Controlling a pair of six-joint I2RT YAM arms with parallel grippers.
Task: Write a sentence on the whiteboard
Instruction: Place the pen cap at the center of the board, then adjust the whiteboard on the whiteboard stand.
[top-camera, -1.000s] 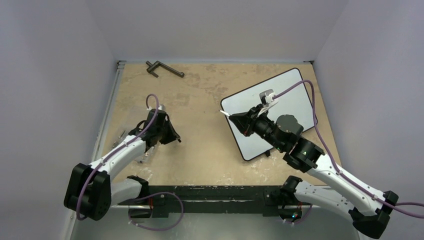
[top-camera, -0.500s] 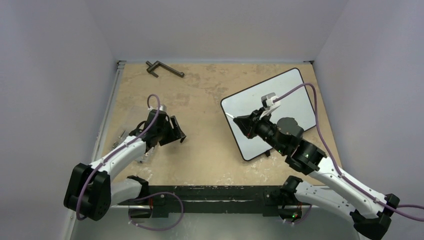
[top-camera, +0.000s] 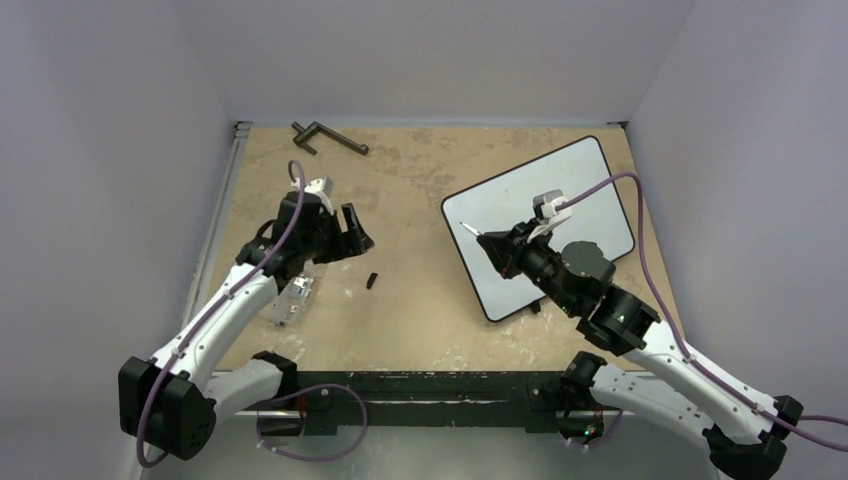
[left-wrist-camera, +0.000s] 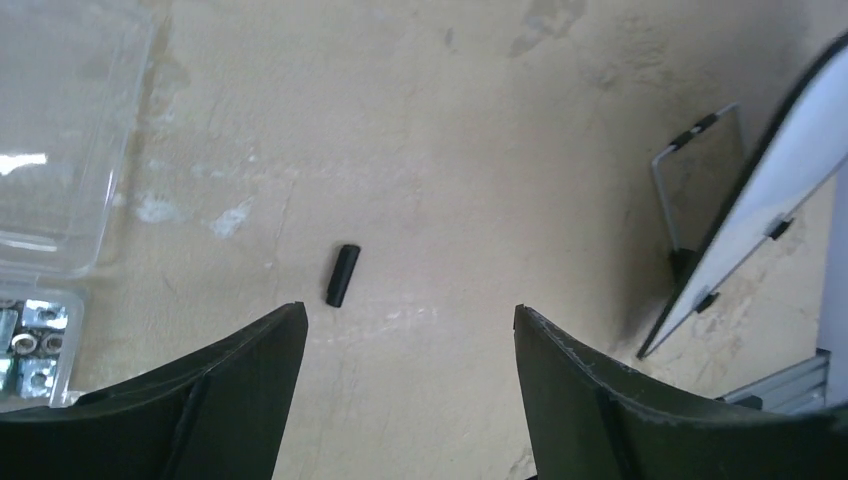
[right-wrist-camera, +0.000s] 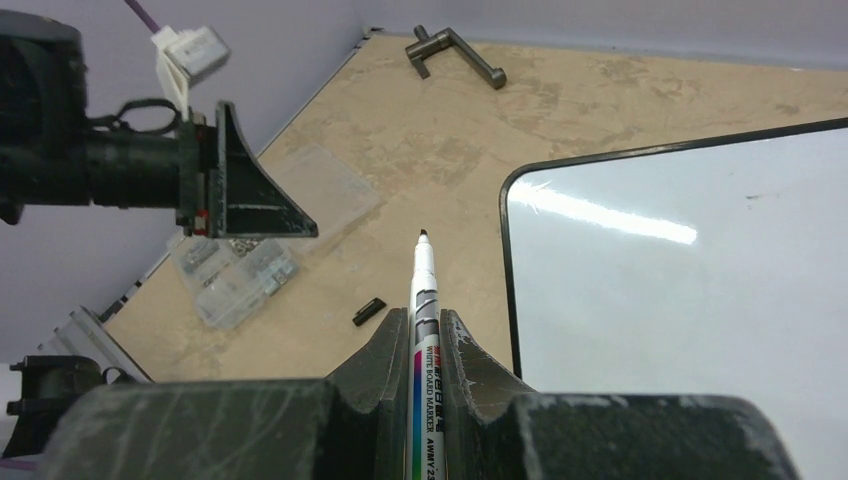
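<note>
Tan, mottled table (top-camera: 420, 200) fills your workspace, closed in by plain pale walls. On its right half lies the whiteboard (top-camera: 590, 190), turned at an angle so one corner points toward the centre. Its face shows white with a streak of glare in the right wrist view. From the left wrist camera you see its black rim lifted off the table, with a wire stand (left-wrist-camera: 700, 180) behind it.

Your right gripper (top-camera: 495, 245) hangs over the board's near left part. Its fingers are pressed together on a marker (right-wrist-camera: 423, 300), which sticks out straight ahead with its dark tip bare. That tip sits close to the board's left rim. From above it looks just inside the rim and from the wrist just outside it, but it is high in the air and touches nothing.

Between the two arms, on bare table, lies a short black piece (top-camera: 372, 281). It may be the marker's cap, but it is too small to be sure.

Your left gripper (left-wrist-camera: 410, 312) hovers over the table's left half, above and just short of that piece. Its fingers are spread wide with nothing between them.

Beside the left arm, near the table's left edge, rests a clear box (top-camera: 292, 297) with small metal parts inside. At the far edge, well apart from everything else, lies a dark crank (top-camera: 328, 137).
</note>
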